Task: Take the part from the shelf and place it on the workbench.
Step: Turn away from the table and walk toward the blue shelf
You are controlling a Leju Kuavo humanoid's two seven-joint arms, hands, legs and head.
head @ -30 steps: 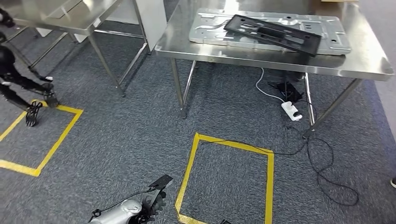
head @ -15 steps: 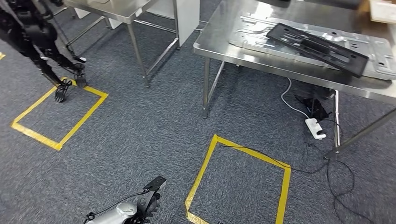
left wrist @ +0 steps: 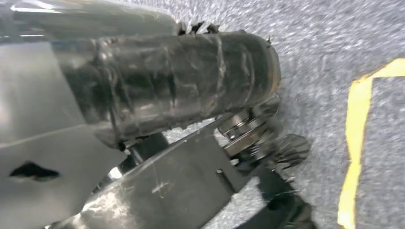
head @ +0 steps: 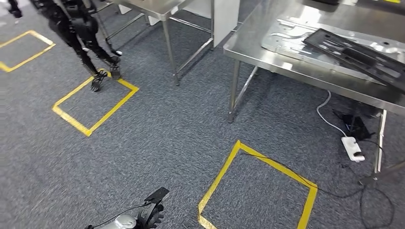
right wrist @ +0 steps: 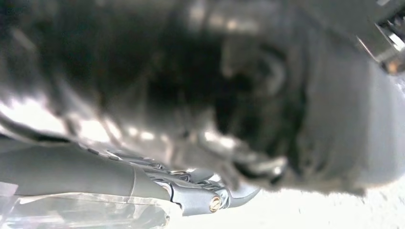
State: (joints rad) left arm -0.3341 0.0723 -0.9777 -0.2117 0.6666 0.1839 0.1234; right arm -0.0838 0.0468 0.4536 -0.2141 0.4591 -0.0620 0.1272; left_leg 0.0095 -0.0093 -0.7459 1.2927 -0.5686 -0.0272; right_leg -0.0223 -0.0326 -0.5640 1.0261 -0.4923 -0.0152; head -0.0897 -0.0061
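Observation:
A long black flat part [head: 357,53] lies tilted on a silver stamped plate [head: 291,37], which rests on the steel workbench [head: 305,76] at the upper right of the head view. My left hand [head: 151,215] hangs low at the picture's bottom edge, far from the bench, above the grey carpet. Its dark fingers [left wrist: 289,149] are apart with nothing in them. The right wrist view is blurred; my right hand [right wrist: 205,191] shows as a dark and silver shape, and how its fingers lie is unclear.
A second steel table [head: 157,7] stands at the upper middle. Another dark robot [head: 79,26] stands by a yellow floor square [head: 95,102] at the upper left. A nearer yellow square [head: 260,191], a white power strip [head: 352,148] and loose cables [head: 377,200] lie on the floor near the workbench.
The whole picture has shifted right and tilted as the camera turned left; the workbench now sits at the right edge. My left hand still hangs at the bottom.

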